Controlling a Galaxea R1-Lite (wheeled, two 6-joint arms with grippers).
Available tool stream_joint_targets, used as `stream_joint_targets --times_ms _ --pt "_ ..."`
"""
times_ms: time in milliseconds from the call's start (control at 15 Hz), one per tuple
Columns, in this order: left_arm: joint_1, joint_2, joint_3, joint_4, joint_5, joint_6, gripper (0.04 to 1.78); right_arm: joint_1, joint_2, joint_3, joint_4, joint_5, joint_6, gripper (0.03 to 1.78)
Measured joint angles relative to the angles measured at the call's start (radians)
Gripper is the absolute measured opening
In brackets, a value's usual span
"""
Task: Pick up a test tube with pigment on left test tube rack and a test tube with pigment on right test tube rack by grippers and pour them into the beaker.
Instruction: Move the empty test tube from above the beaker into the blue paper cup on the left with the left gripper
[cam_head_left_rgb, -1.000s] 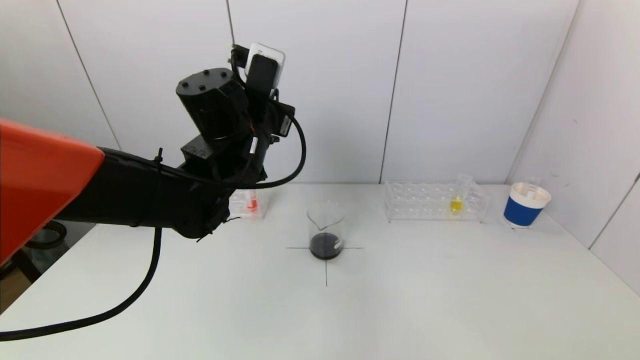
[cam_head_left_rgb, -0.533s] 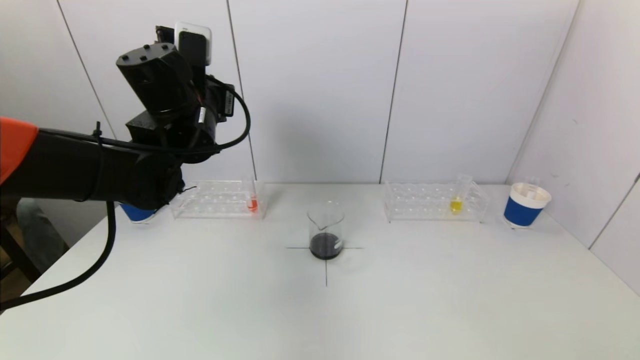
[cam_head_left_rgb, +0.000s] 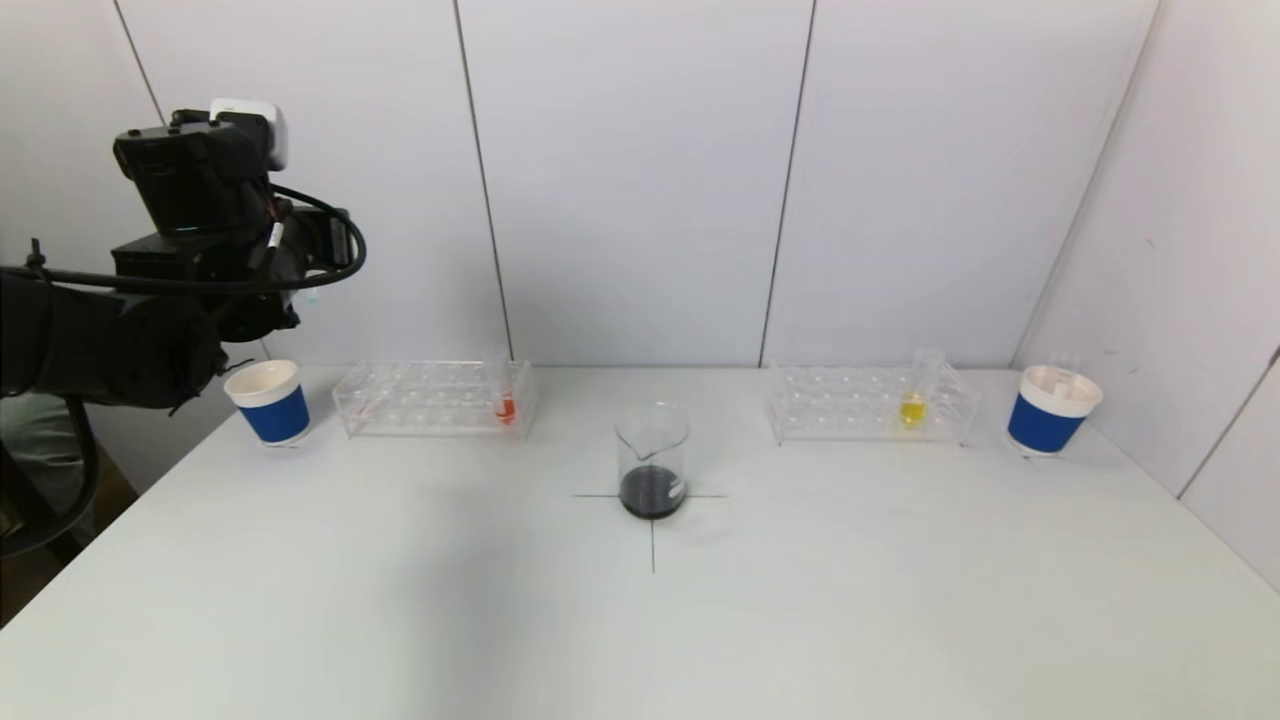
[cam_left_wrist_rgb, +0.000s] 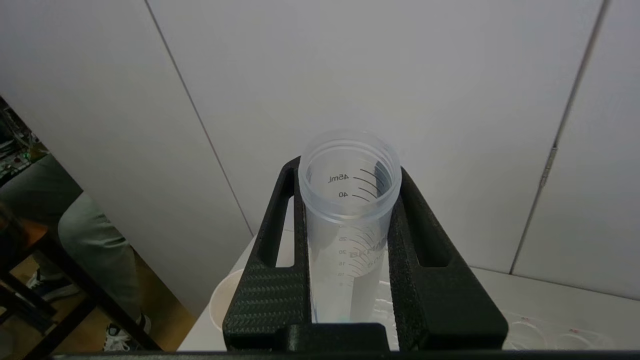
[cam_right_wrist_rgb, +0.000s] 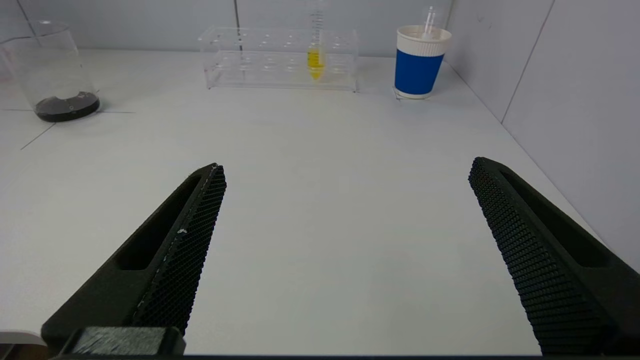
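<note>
My left gripper (cam_left_wrist_rgb: 348, 170) is shut on a clear, empty, graduated test tube (cam_left_wrist_rgb: 350, 215), held upright. Its wrist (cam_head_left_rgb: 215, 215) is raised at the far left, above the left blue cup (cam_head_left_rgb: 268, 402). The left rack (cam_head_left_rgb: 430, 400) holds a tube with red pigment (cam_head_left_rgb: 506, 405). The right rack (cam_head_left_rgb: 865, 405) holds a tube with yellow pigment (cam_head_left_rgb: 912, 405). The glass beaker (cam_head_left_rgb: 652, 460), with dark liquid at its bottom, stands on a cross mark at the table's centre. My right gripper (cam_right_wrist_rgb: 345, 170) is open and empty, well above bare table, and out of the head view.
A second blue paper cup (cam_head_left_rgb: 1050, 410) with a tube in it stands at the far right, beside the side wall. The left cup's rim (cam_left_wrist_rgb: 222, 300) shows below my left gripper. The table's left edge is close to that cup.
My left arm has swung left and back, from in front of the left rack to above the left blue cup. The rack and cup are now uncovered.
</note>
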Motion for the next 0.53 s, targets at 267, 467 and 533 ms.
stream_joint_targets --times_ms 267,467,533 --pt "0.108 0.004 0.054 -0.011 -0.117 -0.04 0.45 0.0 0.0 0.0 0.0 0.0 0.0 1.77" --pt "0.194 0.03 0.079 -0.043 -0.223 -0.045 0.45 0.0 0.0 0.0 0.0 0.0 0.0 1.77" --pt "0.215 0.046 0.083 -0.066 -0.23 -0.045 0.45 0.0 0.0 0.0 0.0 0.0 0.0 1.77"
